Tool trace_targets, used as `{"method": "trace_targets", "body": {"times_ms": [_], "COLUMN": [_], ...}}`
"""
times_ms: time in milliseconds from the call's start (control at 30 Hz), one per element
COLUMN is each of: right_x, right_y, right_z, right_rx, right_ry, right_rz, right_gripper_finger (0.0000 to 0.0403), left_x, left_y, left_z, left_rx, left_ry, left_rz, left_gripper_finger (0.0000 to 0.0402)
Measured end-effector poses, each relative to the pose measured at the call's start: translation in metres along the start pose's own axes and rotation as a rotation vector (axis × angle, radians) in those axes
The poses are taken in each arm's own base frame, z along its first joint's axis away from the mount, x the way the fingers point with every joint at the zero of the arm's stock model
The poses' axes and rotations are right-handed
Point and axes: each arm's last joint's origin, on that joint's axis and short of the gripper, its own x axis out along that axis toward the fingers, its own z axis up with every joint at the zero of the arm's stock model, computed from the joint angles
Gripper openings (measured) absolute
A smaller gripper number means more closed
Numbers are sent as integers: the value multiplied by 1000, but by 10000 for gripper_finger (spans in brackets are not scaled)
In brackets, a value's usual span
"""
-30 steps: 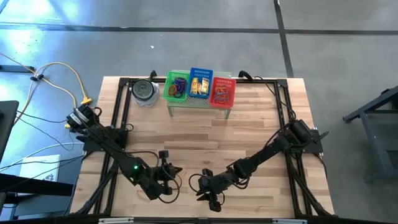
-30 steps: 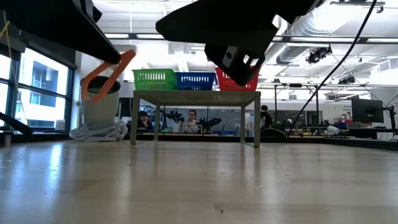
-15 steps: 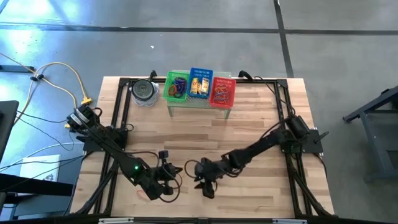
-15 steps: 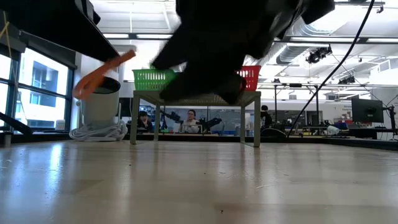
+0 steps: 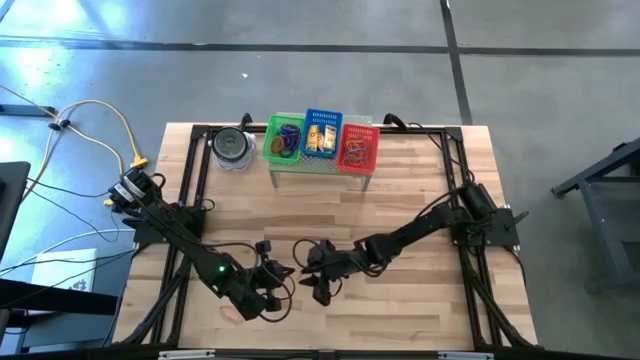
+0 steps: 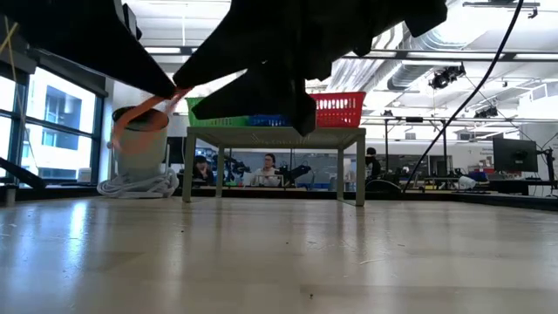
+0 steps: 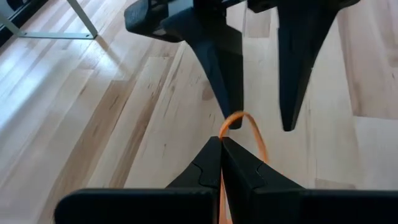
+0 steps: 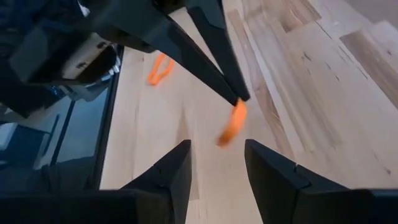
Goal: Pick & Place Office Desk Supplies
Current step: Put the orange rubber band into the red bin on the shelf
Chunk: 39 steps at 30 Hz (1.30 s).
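Moved: right gripper (image 5: 312, 284) has swung across the near table toward the left gripper (image 5: 280, 283) since a second ago; the two now sit tip to tip, where before they were well apart.
Left claw: fingers pressed fully together, pinching an orange band (image 7: 247, 132); the loop sticks out past the tips.
Right claw: fingers (image 8: 178, 167) partly apart, nothing between them; the band hangs just ahead of the gap.
Step, as I read it: a hand-over of the band from left to right.
Other supplies: a second orange loop (image 8: 160, 68) lies flat on the wood near the left arm; more bands and pieces sit in the green basket (image 5: 283, 139), blue basket (image 5: 322, 133) and red basket (image 5: 359, 146) on the small stand (image 5: 318, 167) at the far edge.
Risk 1: right fingers close beside the thin band, not around it. Cause: the loop is limp and hangs off-line.
Risk 2: finger tips collide. Cause: very tight spacing.
Risk 3: band snaps away or drops. Cause: left lets go before the right has hold, or both pull and stretch it.
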Motion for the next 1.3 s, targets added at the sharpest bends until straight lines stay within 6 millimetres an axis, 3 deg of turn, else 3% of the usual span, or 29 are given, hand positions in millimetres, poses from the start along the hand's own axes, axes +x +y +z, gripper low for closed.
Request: {"method": "trace_targets", "body": {"times_ms": [333, 1300], "right_x": [0, 2], "right_y": [-1, -3], "right_z": [9, 5], "right_rx": [-56, -119], "right_ry": [-110, -81], "right_rz": [-51, -62], "right_gripper_finger": [137, 137], "left_x": [1, 9], "left_y": [1, 8], "left_z": [1, 7], "left_rx": [-7, 26], "left_ry": [1, -5], "left_rz": [4, 21], "left_gripper_finger": [0, 0]}}
